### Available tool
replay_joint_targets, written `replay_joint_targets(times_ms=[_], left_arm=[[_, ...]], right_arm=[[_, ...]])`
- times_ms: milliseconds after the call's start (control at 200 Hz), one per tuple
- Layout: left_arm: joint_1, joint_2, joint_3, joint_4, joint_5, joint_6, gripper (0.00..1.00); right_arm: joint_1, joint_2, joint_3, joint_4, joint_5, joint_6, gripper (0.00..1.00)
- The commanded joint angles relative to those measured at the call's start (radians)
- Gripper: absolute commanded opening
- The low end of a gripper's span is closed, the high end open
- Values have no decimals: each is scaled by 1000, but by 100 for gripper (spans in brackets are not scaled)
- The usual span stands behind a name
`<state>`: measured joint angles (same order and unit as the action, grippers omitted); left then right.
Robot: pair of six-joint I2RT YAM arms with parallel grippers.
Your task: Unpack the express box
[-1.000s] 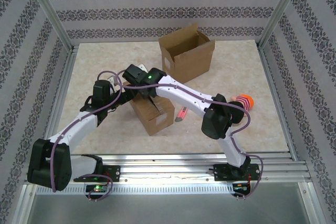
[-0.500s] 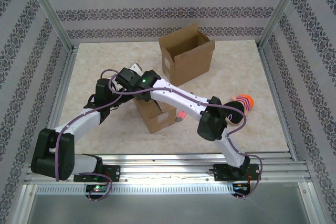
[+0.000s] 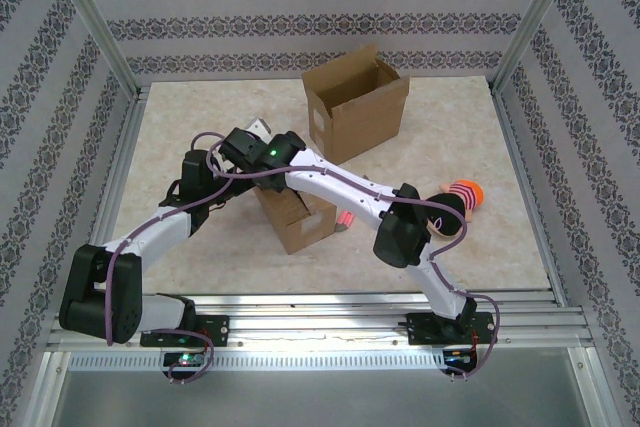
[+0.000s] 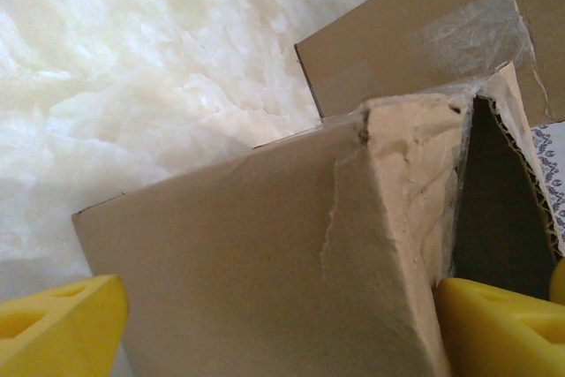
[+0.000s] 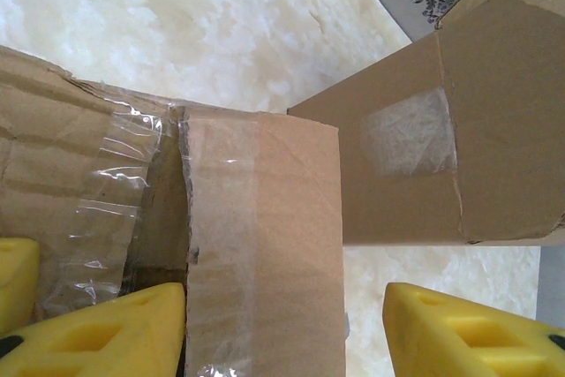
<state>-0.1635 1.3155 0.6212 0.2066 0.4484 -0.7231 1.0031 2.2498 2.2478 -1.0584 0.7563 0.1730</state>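
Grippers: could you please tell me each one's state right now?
Left gripper: jaws wide astride the small box; whether it grips cannot be told.
Right gripper: open around the box's taped flap.

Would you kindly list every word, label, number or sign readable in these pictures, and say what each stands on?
None can be read. The near cardboard box and the open box behind it bear only clear tape, with no print; the wall pattern is ornament, not writing.
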Motion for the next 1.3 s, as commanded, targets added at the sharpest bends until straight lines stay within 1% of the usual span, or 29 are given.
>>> replay_joint_targets(times_ms=[0,190,435,630,700,824,969,1149,1294], left_arm=[[4,13,-17,-147,-24,34,89],[4,3,-10,-153,-20,35,89],[6,-8,-7,-163,-18,38,89],[5,-18,-5,-172,-21,41,90],[5,-19,-3,-174,-21,41,89],[5,-22,0,-177,-22,41,90],[4,-21,5,-180,-19,42,90],[5,-27,4,-181,-19,38,90],[5,-30,5,-184,-15,36,90]], right_arm=[[-15,29,-30,-29,-58,33,61],[-24,12,-90,-23,-80,60,60],[-40,-35,-183,4,-78,73,57],[-44,-36,-193,11,-83,68,56],[-39,-33,-176,-4,-97,67,58],[-22,-45,-179,-23,-99,71,66],[-21,-77,-219,-10,-78,74,67],[-27,-65,-203,5,-4,55,60],[-27,-53,-177,27,75,27,49]])
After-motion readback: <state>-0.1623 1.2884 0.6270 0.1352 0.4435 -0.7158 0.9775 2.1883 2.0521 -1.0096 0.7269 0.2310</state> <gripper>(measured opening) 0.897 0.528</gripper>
